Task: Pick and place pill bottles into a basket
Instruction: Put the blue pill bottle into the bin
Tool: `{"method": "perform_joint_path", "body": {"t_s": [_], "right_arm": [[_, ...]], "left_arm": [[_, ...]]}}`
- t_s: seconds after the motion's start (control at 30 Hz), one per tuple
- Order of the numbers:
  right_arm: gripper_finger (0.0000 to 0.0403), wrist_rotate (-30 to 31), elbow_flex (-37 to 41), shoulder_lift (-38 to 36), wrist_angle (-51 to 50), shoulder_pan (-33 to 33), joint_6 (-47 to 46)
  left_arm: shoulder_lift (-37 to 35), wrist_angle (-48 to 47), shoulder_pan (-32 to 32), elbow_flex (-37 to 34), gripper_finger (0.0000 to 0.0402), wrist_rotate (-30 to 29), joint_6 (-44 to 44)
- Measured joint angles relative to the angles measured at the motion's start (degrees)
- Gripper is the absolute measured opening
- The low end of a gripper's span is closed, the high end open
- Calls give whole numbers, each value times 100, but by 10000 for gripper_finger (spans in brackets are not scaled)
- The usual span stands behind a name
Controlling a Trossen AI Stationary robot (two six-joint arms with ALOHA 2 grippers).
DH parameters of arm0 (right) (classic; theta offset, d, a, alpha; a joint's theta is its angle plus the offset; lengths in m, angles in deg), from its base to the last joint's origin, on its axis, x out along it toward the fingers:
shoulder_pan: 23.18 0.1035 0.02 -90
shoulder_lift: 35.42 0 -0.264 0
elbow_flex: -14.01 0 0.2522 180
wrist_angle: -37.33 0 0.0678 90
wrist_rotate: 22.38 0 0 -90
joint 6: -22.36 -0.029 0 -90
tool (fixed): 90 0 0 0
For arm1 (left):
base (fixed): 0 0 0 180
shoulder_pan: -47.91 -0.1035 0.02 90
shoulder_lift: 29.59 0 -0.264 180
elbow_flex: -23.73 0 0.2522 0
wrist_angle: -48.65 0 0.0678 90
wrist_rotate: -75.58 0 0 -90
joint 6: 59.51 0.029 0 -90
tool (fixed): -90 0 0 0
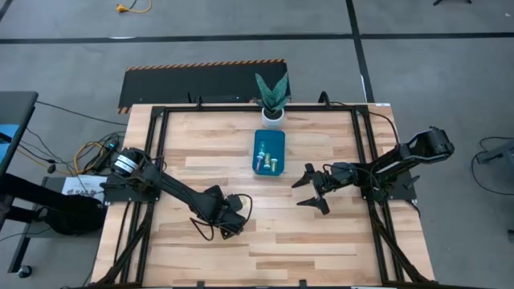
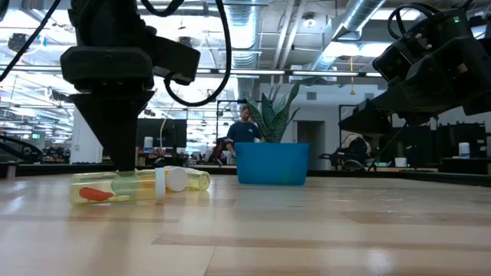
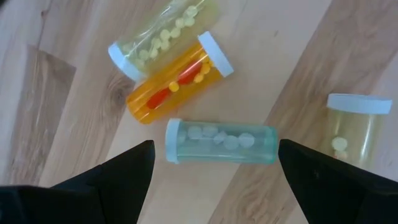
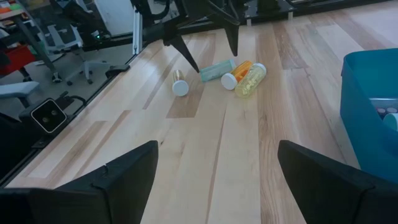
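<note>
Several pill bottles lie on their sides on the table. In the left wrist view I see a green one, an orange one, a yellow one and a second yellow one set apart. My left gripper is open above the green bottle, one finger off each end of it, touching nothing. It also shows in the high view. The teal basket holds a few bottles. My right gripper is open and empty, just right of the basket.
A white pot with a green plant stands just beyond the basket at the table's far edge. Black frame rails run along the table's sides. Bare wood lies between the two grippers and along the near side.
</note>
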Motion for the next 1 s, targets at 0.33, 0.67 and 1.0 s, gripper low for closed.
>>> {"method": "perform_joint_path", "body": {"t_s": [0.33,0.67,1.0], "right_arm": [[327,0,0,0,0,0,2],[327,0,0,0,2,0,9],[327,-1,0,0,1,0,55]], "left_arm": [[0,513,-106,-303,332,302,45],[0,536,-238,-304,332,356,293],[0,551,-258,-304,332,355,351]]}}
